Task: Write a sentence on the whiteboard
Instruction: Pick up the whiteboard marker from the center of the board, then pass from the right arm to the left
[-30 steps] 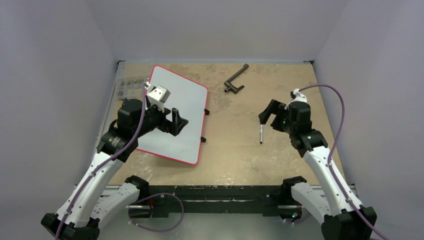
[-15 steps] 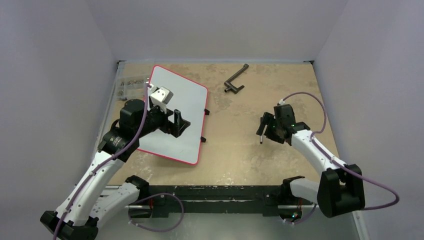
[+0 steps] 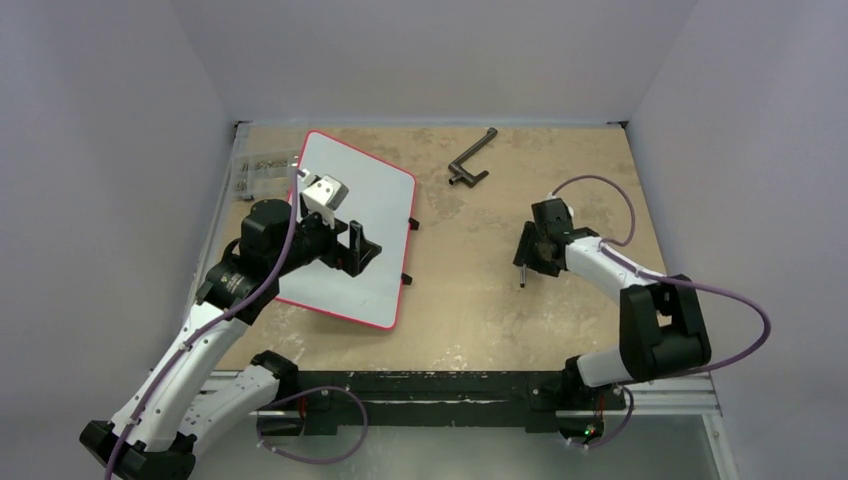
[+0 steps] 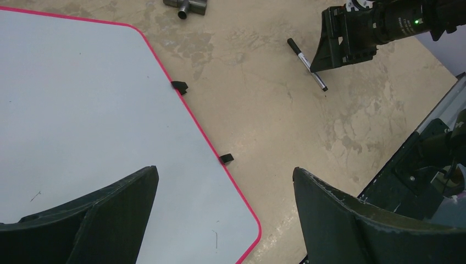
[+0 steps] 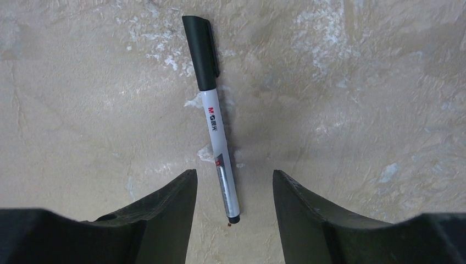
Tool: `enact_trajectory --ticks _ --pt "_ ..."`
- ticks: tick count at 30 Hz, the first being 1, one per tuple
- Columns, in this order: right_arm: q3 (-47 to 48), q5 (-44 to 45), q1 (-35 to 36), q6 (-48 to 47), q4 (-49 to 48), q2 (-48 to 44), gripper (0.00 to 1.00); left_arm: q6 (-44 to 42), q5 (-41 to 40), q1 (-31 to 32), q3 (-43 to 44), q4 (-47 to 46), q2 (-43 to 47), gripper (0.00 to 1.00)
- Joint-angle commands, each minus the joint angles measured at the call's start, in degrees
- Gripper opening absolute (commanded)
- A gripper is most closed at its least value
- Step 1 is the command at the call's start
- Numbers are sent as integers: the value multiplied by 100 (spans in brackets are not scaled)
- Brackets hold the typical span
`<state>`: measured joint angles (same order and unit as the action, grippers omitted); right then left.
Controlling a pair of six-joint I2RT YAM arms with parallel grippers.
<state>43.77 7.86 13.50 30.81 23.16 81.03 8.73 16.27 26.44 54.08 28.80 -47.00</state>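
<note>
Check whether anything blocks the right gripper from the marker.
Nothing visible does. The right gripper hangs open directly over the marker, which lies on the table in line with the gap between its fingers.

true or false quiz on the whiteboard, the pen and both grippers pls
1. The large white red-rimmed whiteboard bears no written words. True.
2. The right gripper is shut on the black-capped white marker pen. False: its fingers are open, either side of the pen lying on the tan table.
3. The pen's cap is off. False: it is on.
4. The left gripper is open over the whiteboard. True.
5. The dark metal crank lies on the whiteboard. False: it lies on the table, apart.
</note>
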Motion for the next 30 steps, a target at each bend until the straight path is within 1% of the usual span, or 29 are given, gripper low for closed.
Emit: enact_trajectory --ticks 1,7,13,17,18,23,25,26,30 --pt "366 392 131 -172 -164 241 50 -119 1 45 113 -87 48 92" --pt "430 515 378 -248 -167 622 40 -135 -8 49 116 -62 81 92" --pt "342 510 527 -315 -265 738 22 -150 -18 67 93 -58 88 92" --pt "309 566 582 -471 -202 647 2 -174 -36 87 93 -50 64 91" --pt "311 557 591 -525 -173 553 0 -183 -40 92 89 -43 62 91" --pt "427 29 635 -768 -55 -122 0 -155 80 102 41 -123 88 91" --pt "529 -645 650 -875 -143 -481 0 -76 261 107 72 -146 71 91" --pt "570 -803 657 -901 -175 -658 0 -2 364 107 115 -154 53 91" --pt "782 -1910 679 -970 -408 -1239 0 395 672 103 428 -182 49 91"
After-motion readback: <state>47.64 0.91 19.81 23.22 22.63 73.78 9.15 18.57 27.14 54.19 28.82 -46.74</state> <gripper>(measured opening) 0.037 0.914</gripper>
